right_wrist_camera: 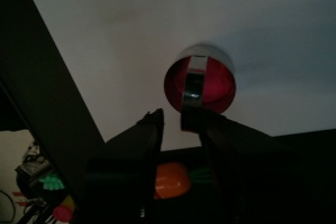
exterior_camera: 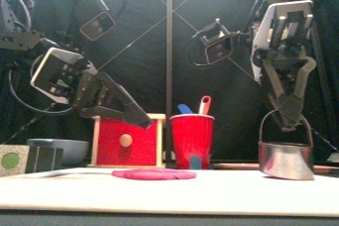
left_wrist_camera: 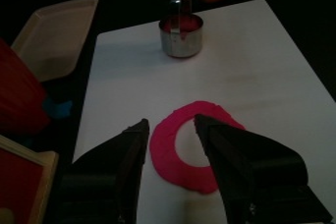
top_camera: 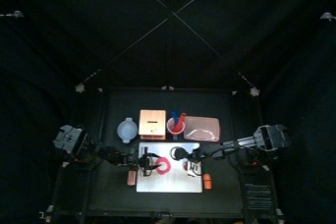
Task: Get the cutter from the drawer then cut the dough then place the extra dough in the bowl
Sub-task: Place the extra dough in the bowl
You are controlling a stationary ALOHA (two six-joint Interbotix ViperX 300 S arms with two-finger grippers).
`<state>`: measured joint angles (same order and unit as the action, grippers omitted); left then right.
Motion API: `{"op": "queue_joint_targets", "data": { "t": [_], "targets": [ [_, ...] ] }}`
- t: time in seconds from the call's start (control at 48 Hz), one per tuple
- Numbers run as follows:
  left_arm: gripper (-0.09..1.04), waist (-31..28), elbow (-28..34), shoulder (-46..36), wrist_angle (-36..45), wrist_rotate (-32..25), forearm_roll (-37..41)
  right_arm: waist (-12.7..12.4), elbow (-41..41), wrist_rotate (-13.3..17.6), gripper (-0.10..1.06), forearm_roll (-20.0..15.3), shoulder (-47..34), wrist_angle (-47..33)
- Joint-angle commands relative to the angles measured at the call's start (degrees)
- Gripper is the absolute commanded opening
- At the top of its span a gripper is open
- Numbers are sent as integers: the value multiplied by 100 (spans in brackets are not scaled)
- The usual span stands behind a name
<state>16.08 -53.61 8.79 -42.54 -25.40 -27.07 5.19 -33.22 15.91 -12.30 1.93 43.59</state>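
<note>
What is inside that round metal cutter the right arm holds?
Red dough fills the cutter, seen from above. Its wire handle, pinched by the right gripper, crosses over it. The white board beneath is covered.

Up high now: the rectangular white cutting board (top_camera: 171, 177) lies on the 6 o'clock side of the black tabletop (top_camera: 112, 181). A flat red ring of dough (top_camera: 156, 162) sits at the board's 10 o'clock, with the left tool (top_camera: 140, 159) right at the ring's 9 o'clock edge. The right tool (top_camera: 198, 163) hangs over the board's 3 o'clock side. Across the back, from 10 to 2 o'clock: blue-grey bowl (top_camera: 126, 128), pale wooden box with a red drawer front (top_camera: 151, 122), red cup (top_camera: 175, 125), flat pink tray (top_camera: 202, 128).
</note>
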Motion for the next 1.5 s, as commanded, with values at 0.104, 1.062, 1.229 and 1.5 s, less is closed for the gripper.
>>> {"op": "queue_joint_targets", "data": {
  "t": [0.104,1.062,1.229,1.5],
  "targets": [
    [81,-9,97,-53,-26,-9,-9,-18,132,-9,89,97,185,9],
    [80,-729,870,-9,2786,-343,-703,-255,-826,79,89,2355,352,-4649],
    [80,-879,1037,114,2962,-642,-694,-255,-861,79,89,2338,325,-4658],
    [80,-940,1204,281,3296,-765,-703,-246,-958,79,89,2320,316,-4693]
  ]
}}
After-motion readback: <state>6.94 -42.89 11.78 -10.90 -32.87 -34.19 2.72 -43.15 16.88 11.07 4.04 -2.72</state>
